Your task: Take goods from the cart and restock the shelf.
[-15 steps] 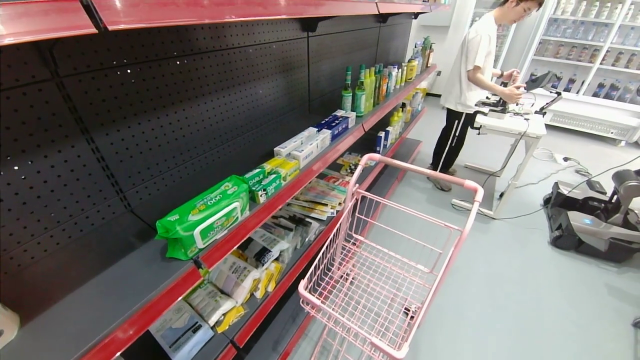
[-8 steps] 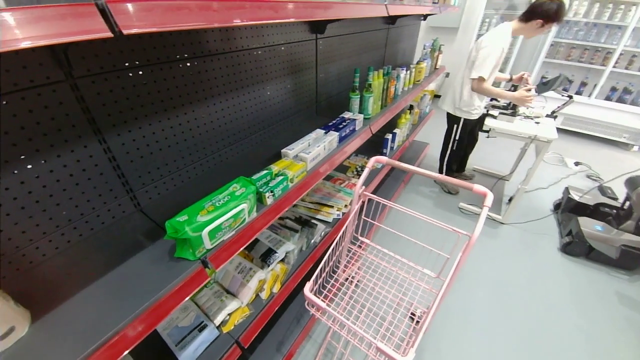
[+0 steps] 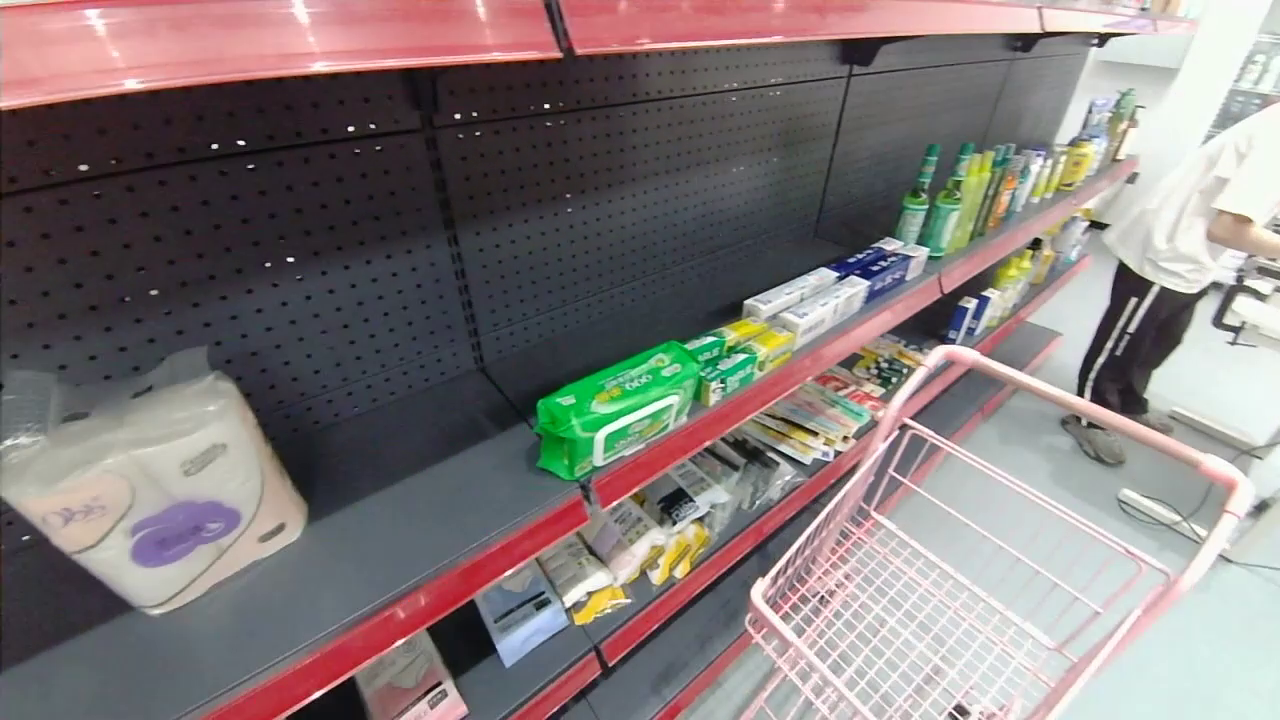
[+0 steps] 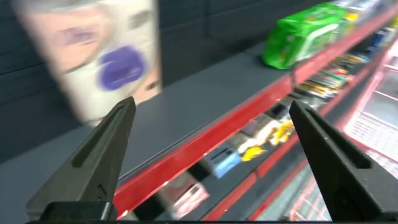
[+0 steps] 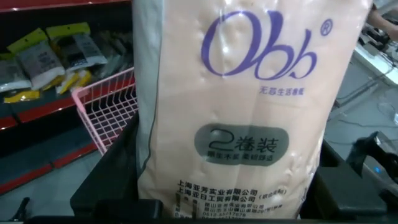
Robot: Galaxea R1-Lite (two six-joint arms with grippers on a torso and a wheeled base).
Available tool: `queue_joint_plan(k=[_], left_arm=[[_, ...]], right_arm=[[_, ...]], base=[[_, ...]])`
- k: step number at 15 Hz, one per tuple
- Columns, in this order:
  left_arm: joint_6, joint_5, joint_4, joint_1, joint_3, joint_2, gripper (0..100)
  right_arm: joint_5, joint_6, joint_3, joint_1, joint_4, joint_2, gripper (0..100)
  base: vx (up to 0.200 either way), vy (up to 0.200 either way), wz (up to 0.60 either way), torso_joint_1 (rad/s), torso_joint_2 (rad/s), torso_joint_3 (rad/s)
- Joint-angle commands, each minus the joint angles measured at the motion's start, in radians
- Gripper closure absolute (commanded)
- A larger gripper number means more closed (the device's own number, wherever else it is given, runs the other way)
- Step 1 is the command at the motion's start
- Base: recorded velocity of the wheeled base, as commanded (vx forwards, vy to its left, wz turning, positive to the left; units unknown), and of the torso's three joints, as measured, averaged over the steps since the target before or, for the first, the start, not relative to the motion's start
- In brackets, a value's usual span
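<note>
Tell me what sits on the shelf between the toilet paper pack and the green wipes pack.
Nothing: the grey shelf between the toilet paper pack and the green wipes pack is bare, in both the head and left wrist views.

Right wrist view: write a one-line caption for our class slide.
Right gripper holding a pack of paper rolls, pink cart behind it.

Head camera: we look forward and down, slantwise along the shelf (image 3: 400, 520), cart (image 3: 1222, 472) at lower right. Left wrist camera: near the same shelf board, sighting between the fingers of the left gripper (image 4: 211, 106); we share with the head view the roll pack (image 4: 93, 62) and green wipes pack (image 4: 311, 31). Right wrist camera: very close on a second roll pack (image 5: 242, 112) in the right gripper (image 5: 224, 174), cart corner behind
</note>
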Motion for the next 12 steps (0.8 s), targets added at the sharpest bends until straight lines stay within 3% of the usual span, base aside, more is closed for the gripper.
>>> queue_joint_plan(k=[1,12], left_arm=[[0.0,0.0,0.0,0.0,-0.001,0.001,0],[-0.002,0.0,0.0,0.0,-0.001,0.001,0]], right_arm=[[-0.001,0.0,0.002,0.001,0.001,0.009,100],[-0.001,-0.001,0.002,0.001,-0.024,0.045,100]], base=[[0.0,0.0,0.6,0.002,-0.01,0.002],[0.0,0.0,0.6,0.003,0.0,0.003]])
